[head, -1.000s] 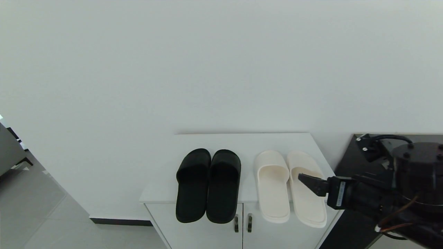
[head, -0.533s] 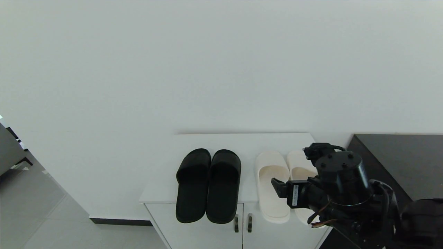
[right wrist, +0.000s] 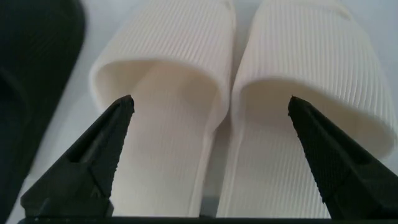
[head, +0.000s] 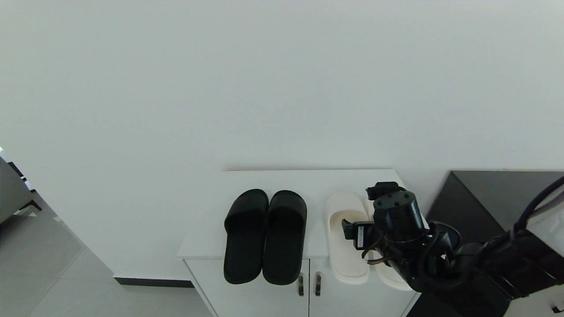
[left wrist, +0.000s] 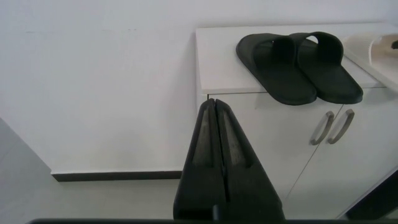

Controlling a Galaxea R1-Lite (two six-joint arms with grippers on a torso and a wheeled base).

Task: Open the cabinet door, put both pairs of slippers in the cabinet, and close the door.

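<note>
A pair of black slippers [head: 264, 235] and a pair of white slippers [head: 347, 240] lie side by side on top of a white cabinet [head: 308, 180], toes toward the wall. Both cabinet doors [head: 260, 290] are closed, with two dark handles [head: 309, 284] at the middle seam. My right gripper [right wrist: 211, 102] hangs open just above the white slippers [right wrist: 249, 124], one finger [right wrist: 99, 155] over each slipper. My left gripper [left wrist: 215, 106] is shut on nothing, low and out in front of the cabinet's left door [left wrist: 261, 143], with the black slippers [left wrist: 298, 59] beyond it.
A white wall rises right behind the cabinet. A dark surface [head: 480, 193] stands to the cabinet's right. Grey floor [head: 66, 281] spreads to the left, with a piece of dark furniture [head: 11, 189] at the far left edge.
My right arm has swung in from the right edge and now sits over the white slippers, its wrist covering the right one. The slippers and cabinet doors have not moved.
</note>
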